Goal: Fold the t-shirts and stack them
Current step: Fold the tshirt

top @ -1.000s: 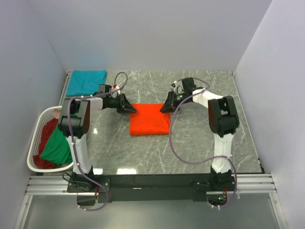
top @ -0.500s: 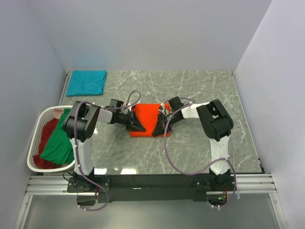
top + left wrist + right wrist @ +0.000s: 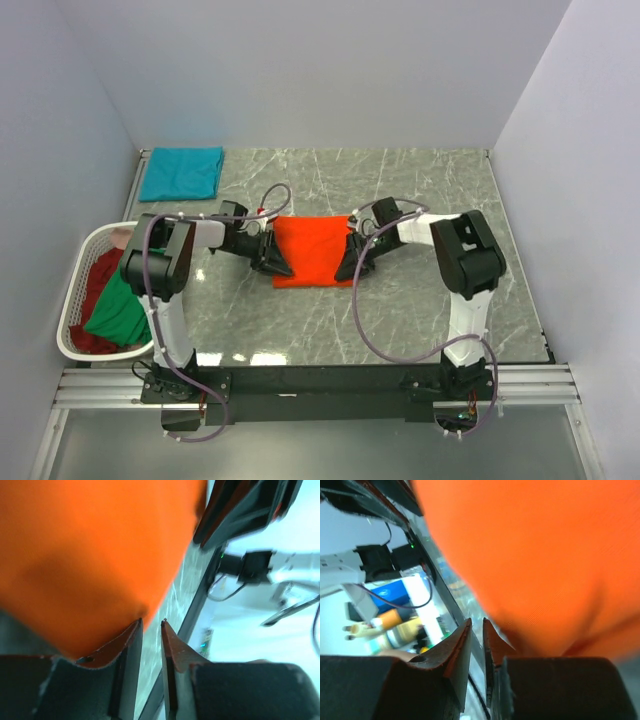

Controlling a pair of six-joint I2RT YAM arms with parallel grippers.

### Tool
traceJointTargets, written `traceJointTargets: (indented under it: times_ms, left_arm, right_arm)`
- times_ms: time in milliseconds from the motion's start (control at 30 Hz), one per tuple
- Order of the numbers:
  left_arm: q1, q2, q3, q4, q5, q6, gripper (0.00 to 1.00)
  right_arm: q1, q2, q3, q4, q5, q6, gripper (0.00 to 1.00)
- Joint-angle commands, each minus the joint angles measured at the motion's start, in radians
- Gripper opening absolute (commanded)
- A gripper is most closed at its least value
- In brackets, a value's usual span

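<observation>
Four shirts show, each placed here by the orange shirt (image 3: 312,250), which lies folded flat on the table (image 3: 430,300). Far to its left, a white basket (image 3: 72,345) holds the dark red shirt (image 3: 95,275) and the green shirt (image 3: 118,308). The green one hangs over the rim on the side nearer the orange shirt. Behind and to the left, well apart, the teal shirt (image 3: 182,172) lies folded. The left gripper (image 3: 283,268) sits low at the orange shirt's near left corner. Its fingers (image 3: 127,650) stand a thin slit apart with only table showing between them, and cloth lies against the outside of one. The right gripper (image 3: 345,272) sits at the near right corner. Its fingers (image 3: 457,647) are likewise a narrow slit apart, and nothing seems caught between them, though the view is blurred.
</observation>
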Motion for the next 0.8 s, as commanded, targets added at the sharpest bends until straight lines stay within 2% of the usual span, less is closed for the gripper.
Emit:
traceJointTargets:
  times_ms: [0, 33, 133, 300, 467, 633, 700, 767]
  left_arm:
    - [0.002, -0.101, 0.053, -0.253, 0.032, 0.283, 0.27]
    - [-0.001, -0.107, 0.063, -0.282, 0.066, 0.342, 0.27]
    - [-0.032, -0.112, 0.060, -0.306, 0.077, 0.357, 0.26]
    - [-0.038, -0.051, 0.015, -0.194, 0.010, 0.262, 0.22]
    - [0.009, 0.047, 0.024, -0.128, -0.053, 0.219, 0.22]
    - [0.043, 0.094, 0.055, -0.238, -0.072, 0.352, 0.23]
    - [0.054, 0.039, 0.089, -0.388, -0.020, 0.491, 0.24]
    - [0.066, -0.032, 0.110, -0.474, 0.012, 0.550, 0.25]
  right_arm:
    - [-0.012, -0.141, 0.033, -0.157, 0.021, -0.135, 0.22]
    - [-0.009, -0.150, 0.041, -0.170, 0.016, -0.146, 0.22]
    - [0.017, -0.150, 0.057, -0.171, 0.019, -0.167, 0.23]
    - [0.035, -0.026, 0.055, -0.154, 0.022, -0.176, 0.22]
    - [-0.006, 0.067, 0.049, -0.202, 0.088, -0.287, 0.20]
    - [-0.046, 0.068, 0.057, -0.254, 0.108, -0.347, 0.19]
    - [-0.046, 0.019, 0.084, -0.353, 0.070, -0.406, 0.17]
    - [-0.046, -0.058, 0.138, -0.439, 0.015, -0.449, 0.17]
